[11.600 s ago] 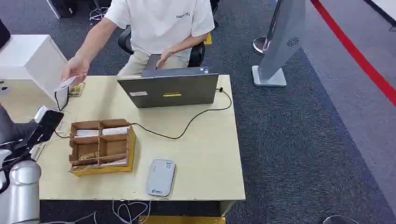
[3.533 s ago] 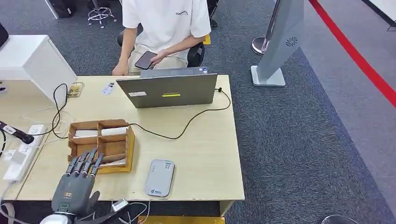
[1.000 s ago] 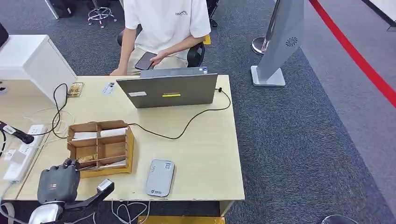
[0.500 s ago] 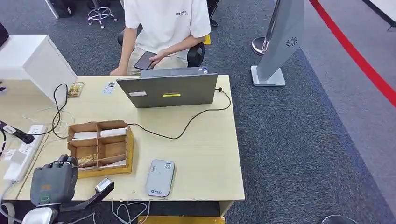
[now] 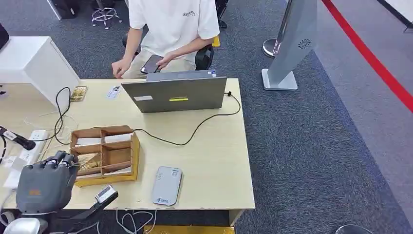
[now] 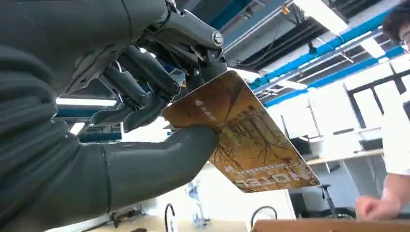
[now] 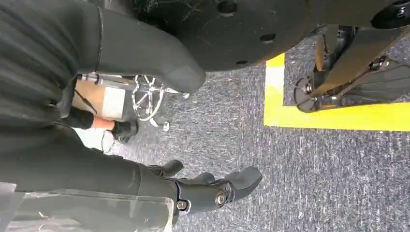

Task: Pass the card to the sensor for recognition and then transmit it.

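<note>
My left hand (image 5: 41,185) hovers over the table's near left corner, just left of the brown divided box (image 5: 135,148). It pinches a golden card (image 6: 251,145) printed with trees between thumb and fingers, as the left wrist view shows close up. In the head view the card (image 5: 88,161) sticks out from the fingertips over the box's left compartments. The grey card sensor (image 5: 166,185) lies flat near the table's front edge, right of the box. My right hand (image 7: 212,189) hangs beside my body over the carpet, holding nothing, fingers apart.
A grey laptop (image 5: 178,93) stands at the table's far side, its black cable (image 5: 195,130) running across the top. A person (image 5: 170,22) sits behind it with a phone. A power strip (image 5: 27,157) and cables lie left; a white cabinet (image 5: 31,61) stands far left.
My left hand has moved leftward and slightly forward, lifting with the card in its fingers. The person's hand has risen off the table's far edge.
</note>
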Robot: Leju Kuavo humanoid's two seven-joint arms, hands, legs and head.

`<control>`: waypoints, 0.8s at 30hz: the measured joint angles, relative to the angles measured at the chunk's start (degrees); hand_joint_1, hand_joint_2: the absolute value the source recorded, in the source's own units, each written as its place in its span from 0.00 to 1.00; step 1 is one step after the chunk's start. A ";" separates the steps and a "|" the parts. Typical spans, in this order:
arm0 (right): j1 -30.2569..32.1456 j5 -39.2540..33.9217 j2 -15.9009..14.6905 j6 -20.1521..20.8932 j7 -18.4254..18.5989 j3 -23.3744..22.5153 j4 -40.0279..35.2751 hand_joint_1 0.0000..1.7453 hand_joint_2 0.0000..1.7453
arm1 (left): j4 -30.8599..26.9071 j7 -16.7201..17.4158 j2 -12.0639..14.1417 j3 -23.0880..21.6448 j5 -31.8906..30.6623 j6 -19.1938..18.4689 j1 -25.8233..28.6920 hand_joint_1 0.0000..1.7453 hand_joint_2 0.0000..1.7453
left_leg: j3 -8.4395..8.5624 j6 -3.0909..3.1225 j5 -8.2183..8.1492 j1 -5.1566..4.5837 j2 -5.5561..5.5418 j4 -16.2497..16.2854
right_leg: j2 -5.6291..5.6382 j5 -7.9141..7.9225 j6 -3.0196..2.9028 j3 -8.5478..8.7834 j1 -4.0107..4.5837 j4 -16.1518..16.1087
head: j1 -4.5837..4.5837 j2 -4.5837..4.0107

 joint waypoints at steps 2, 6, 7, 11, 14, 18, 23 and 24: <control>-0.04 2.27 0.00 0.07 0.79 0.00 0.00 0.00 1.00 | 0.13 3.59 0.59 -1.25 -0.72 0.59 -2.73 1.00 1.00 | -0.03 -0.03 0.02 0.03 -0.05 0.01 | -0.07 0.00 0.00 0.02 0.03 0.00 | 0.04 0.00; -0.09 5.54 -0.02 0.22 1.62 0.00 0.00 0.00 1.00 | 3.09 9.51 2.68 -4.75 -0.83 3.70 -10.05 1.00 1.00 | 0.00 -0.06 0.05 0.05 -0.08 0.01 | -0.11 0.04 -0.03 0.06 0.05 0.00 | 0.07 0.00; -0.10 6.98 -0.02 0.24 2.13 0.00 0.00 0.00 1.00 | 4.95 11.26 3.65 -6.44 -0.83 5.60 -12.78 1.00 1.00 | 0.01 -0.09 0.07 0.06 -0.08 0.01 | -0.10 0.07 -0.06 0.06 0.05 0.00 | 0.04 0.00; -0.11 9.67 -0.02 0.35 3.50 0.00 0.00 0.00 1.00 | 13.43 14.56 5.12 -11.25 -0.85 10.63 -20.32 1.00 1.00 | 0.03 -0.09 0.10 0.06 -0.08 0.02 | -0.10 0.10 -0.08 0.08 0.05 0.01 | 0.04 0.00; -0.03 10.58 -0.04 0.41 4.20 0.00 0.00 0.00 1.00 | 20.55 15.69 5.51 -14.12 -0.85 13.09 -24.14 1.00 1.00 | 0.05 -0.09 0.10 0.06 0.02 0.02 | 0.02 0.12 -0.09 0.05 0.05 0.01 | 0.02 0.00; 0.00 11.22 -0.04 0.46 4.03 0.00 0.00 0.00 1.00 | 28.24 15.30 4.98 -16.16 -0.85 13.16 -28.23 1.00 1.00 | 0.01 -0.09 0.10 0.06 0.00 0.03 | 0.02 0.11 -0.09 0.02 0.05 0.01 | 0.04 0.00; -0.03 11.78 -0.24 0.52 3.26 0.00 -0.17 0.00 1.00 | 33.48 14.05 2.93 -17.16 -0.85 11.17 -32.67 1.00 1.00 | 0.00 -0.09 0.10 0.06 0.00 0.03 | 0.01 0.11 -0.08 0.02 0.05 0.01 | 0.04 0.02; -0.04 11.83 -0.33 0.59 3.20 0.00 -0.20 0.00 1.00 | 33.88 13.94 2.47 -17.32 -0.85 10.62 -33.39 1.00 1.00 | 0.00 -0.09 0.10 0.06 0.00 0.04 | 0.00 0.11 -0.08 0.03 0.05 0.01 | 0.04 0.00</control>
